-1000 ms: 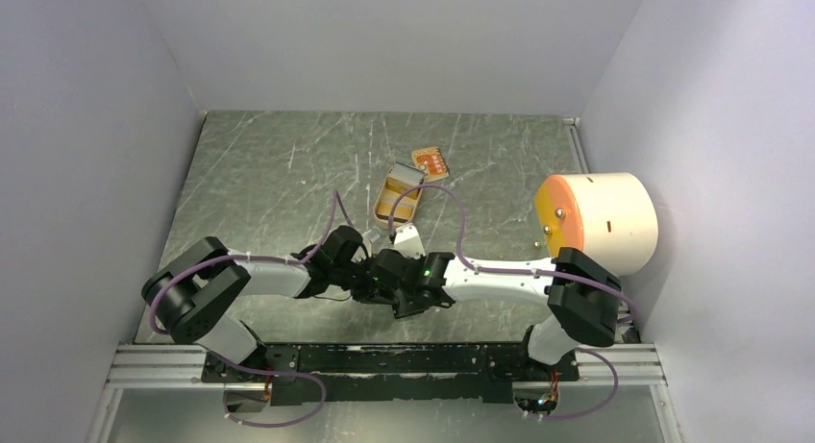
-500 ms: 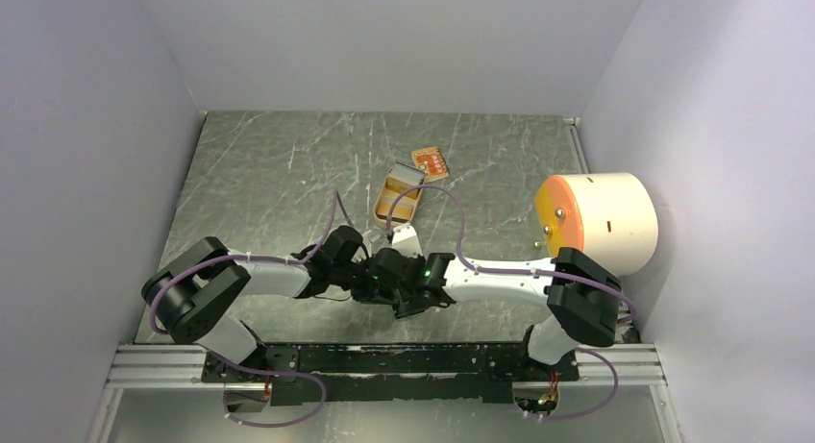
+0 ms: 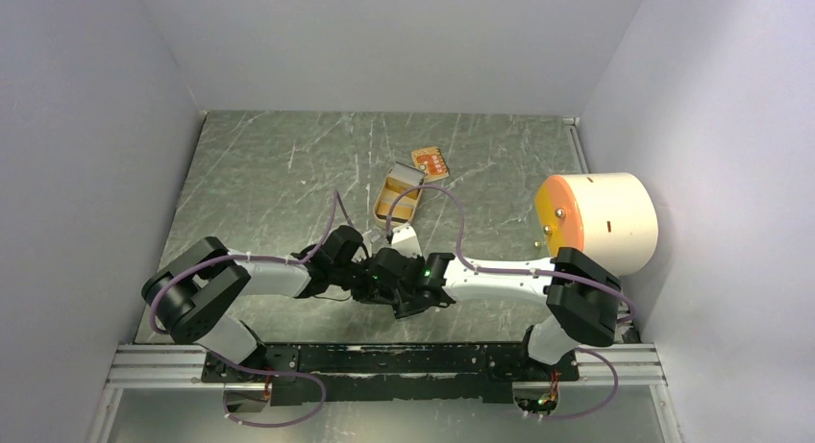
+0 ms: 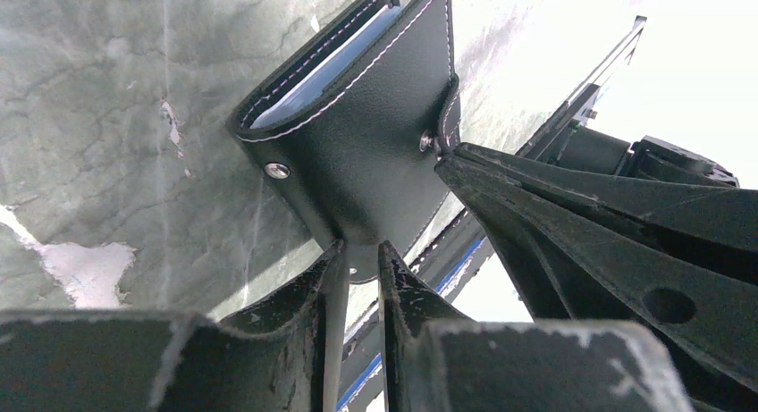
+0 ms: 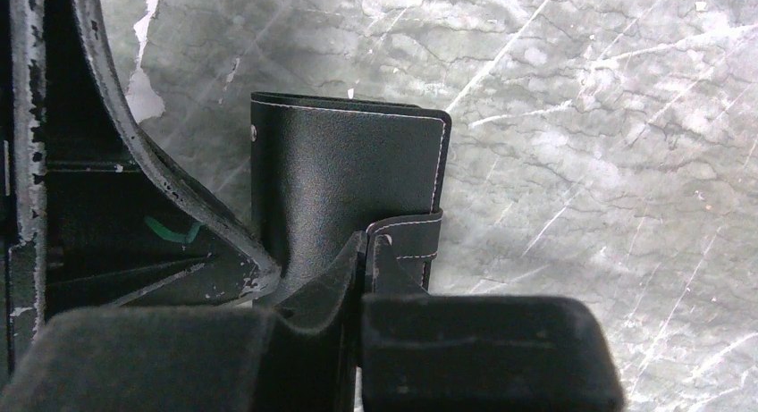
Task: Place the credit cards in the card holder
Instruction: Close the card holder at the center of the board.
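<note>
The black card holder (image 4: 366, 153) is held off the table between my two grippers, and pale blue lining shows in its open top pocket. My left gripper (image 4: 359, 256) is shut on its lower edge. My right gripper (image 5: 366, 247) is shut on its snap tab (image 5: 407, 238). In the top view both grippers meet at the table's near middle, left gripper (image 3: 368, 275) against right gripper (image 3: 396, 278), and they hide the holder. A tan-orange credit card (image 3: 430, 161) lies flat farther back. A pale grey card (image 3: 408, 174) rests at the far end of a tan tin.
The tan tin (image 3: 397, 203) lies open between the grippers and the orange card. A large white cylinder with an orange face (image 3: 598, 222) stands at the right edge. White walls close in the grey marbled table (image 3: 269, 174). A pale patch (image 3: 408, 239) shows just beyond the grippers.
</note>
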Available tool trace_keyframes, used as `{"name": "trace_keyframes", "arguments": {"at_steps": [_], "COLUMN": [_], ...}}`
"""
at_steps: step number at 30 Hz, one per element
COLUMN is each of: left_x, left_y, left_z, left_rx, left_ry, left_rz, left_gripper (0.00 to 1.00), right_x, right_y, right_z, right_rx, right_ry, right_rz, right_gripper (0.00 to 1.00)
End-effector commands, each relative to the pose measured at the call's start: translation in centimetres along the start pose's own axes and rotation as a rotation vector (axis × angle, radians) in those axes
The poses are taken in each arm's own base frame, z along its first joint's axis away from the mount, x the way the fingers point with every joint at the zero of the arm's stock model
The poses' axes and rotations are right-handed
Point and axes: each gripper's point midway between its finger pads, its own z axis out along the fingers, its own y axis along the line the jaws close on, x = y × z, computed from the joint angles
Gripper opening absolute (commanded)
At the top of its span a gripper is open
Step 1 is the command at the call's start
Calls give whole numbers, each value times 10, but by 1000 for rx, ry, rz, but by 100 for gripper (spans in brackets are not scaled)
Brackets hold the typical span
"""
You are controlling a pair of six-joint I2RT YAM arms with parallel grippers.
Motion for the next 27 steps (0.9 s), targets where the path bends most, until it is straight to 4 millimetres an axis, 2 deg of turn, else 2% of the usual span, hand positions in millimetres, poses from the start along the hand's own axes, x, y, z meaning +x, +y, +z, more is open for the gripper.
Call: {"name": "trace_keyframes", "arguments": {"at_steps": [1,27], "left_x": [-5,-4], "left_y": [-7,-4], "left_z": [3,6], "left_rx": [7,7], "left_ry": [-14,-6], "left_rz": [20,14], "left_gripper": [24,24], "right_x": [3,35], "right_y": [7,5], "right_z": [4,24], "right_rx": [-29,-28], "right_ry": [3,66], "right_rz": [8,31], "right_gripper": [0,0]}}
